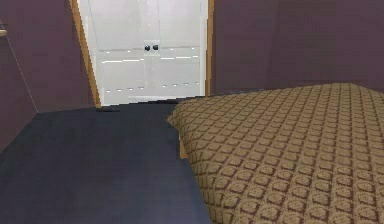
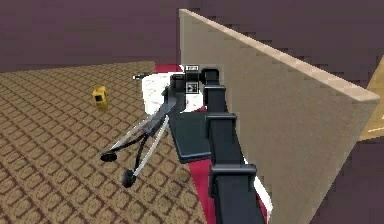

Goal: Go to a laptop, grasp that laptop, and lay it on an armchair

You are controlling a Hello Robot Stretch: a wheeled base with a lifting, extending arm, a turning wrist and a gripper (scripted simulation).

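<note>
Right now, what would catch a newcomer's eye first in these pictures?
The white double door stands out against purple walls at the forward view's top middle. Below it, a brown patterned bedspread spreads across the lower right. In the arm side view, the robot's dark arm rises beside a tall tan board.

No text can be read; the white squares [image 2: 188,86] carry only black marks.

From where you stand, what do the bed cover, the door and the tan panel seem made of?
Bed cover: matte woven fabric, likely, from its brown repeating diamond pattern. Door: probably painted wood, smooth white with recessed panels. Tan panel: flat matte board, perhaps wood or laminate; no grain shows.
</note>
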